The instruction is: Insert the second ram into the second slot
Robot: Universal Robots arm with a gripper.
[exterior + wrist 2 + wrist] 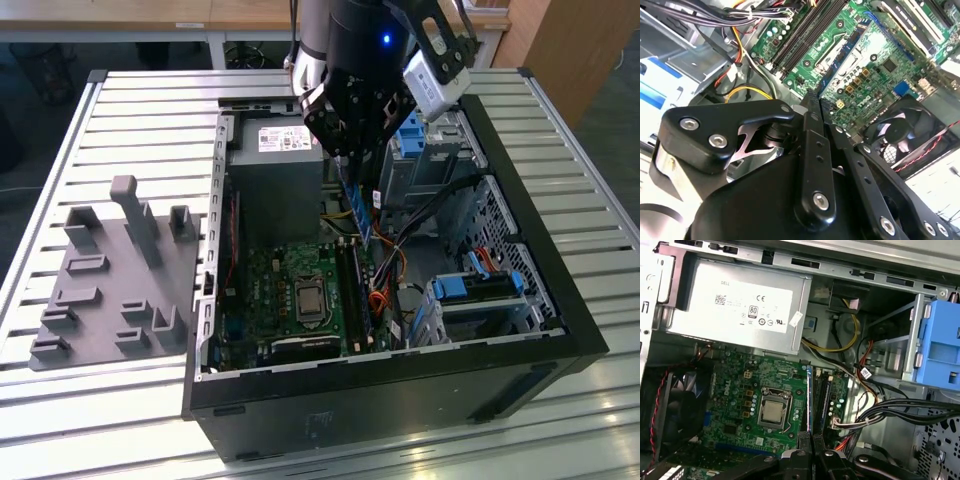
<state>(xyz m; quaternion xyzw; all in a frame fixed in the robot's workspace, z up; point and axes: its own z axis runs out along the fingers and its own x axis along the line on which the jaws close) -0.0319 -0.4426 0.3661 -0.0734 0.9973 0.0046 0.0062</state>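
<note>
Pincer (350, 172) clenched on second ram (358, 212). Blue stick hangs edge-down inside open computer case (400, 410), above motherboard (275, 290). In exterior view, ram sits at 12 o'clock of memory slots (350, 290); contact with slots cannot be told. In first wrist view, ram seen edge-on, running alongside slots next to processor socket (772, 412). Grey fixture plate (110, 280) lies on tabletop (150, 110), at 9 o'clock of case.
</note>
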